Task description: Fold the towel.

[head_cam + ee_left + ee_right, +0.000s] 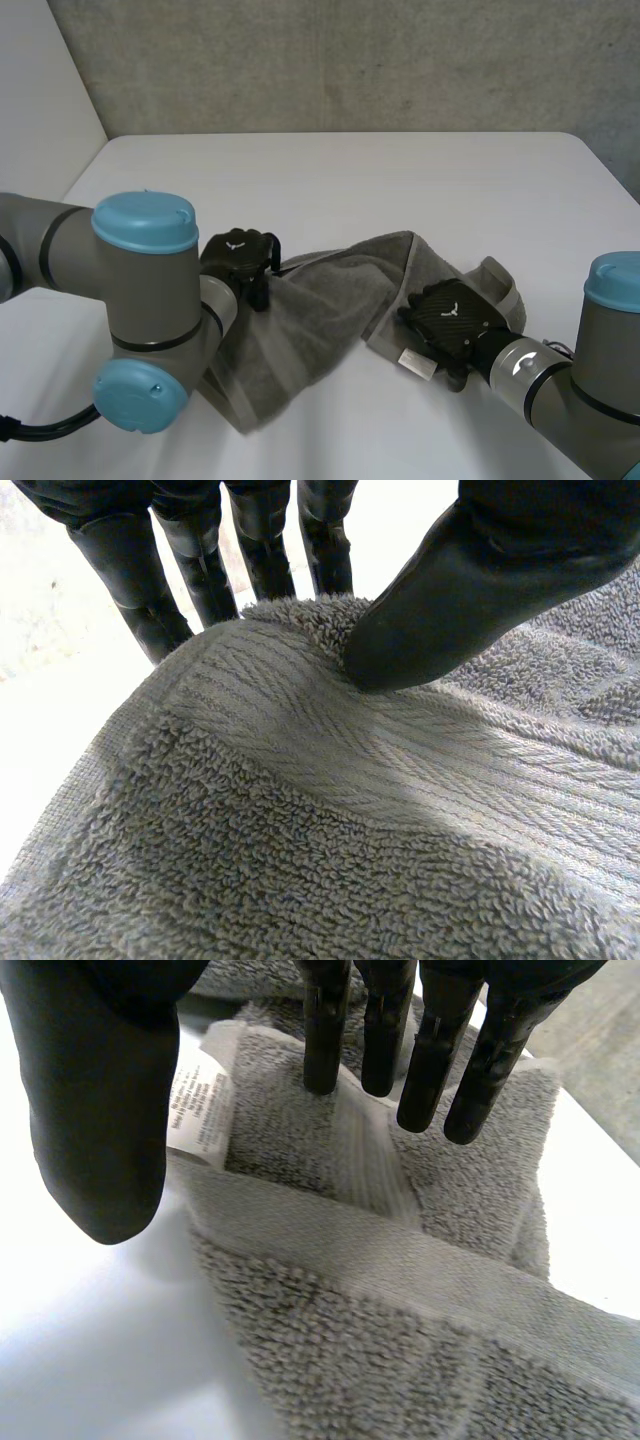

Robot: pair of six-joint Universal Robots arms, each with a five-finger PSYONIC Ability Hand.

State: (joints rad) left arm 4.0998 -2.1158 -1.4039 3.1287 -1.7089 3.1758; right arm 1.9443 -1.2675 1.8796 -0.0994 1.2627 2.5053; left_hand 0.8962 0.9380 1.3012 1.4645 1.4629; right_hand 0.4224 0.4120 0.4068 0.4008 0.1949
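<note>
A grey towel [320,300] lies rumpled across the middle of the white table [350,180]. My left hand [240,258] is at the towel's left edge. In the left wrist view its thumb [460,590] presses down on the raised edge of the towel [300,830] while the fingers [200,570] stand behind that edge, pinching it. My right hand [455,318] rests on the towel's right end. There its fingers [440,1050] are straight, tips down on the cloth [380,1340], the thumb [100,1110] held apart beside a white label [200,1100].
The towel's right end is doubled over, and the label [418,362] pokes out beneath my right hand. Bare table spreads behind the towel up to a grey wall [350,60]. My left arm's elbow [145,310] rises at the towel's near left.
</note>
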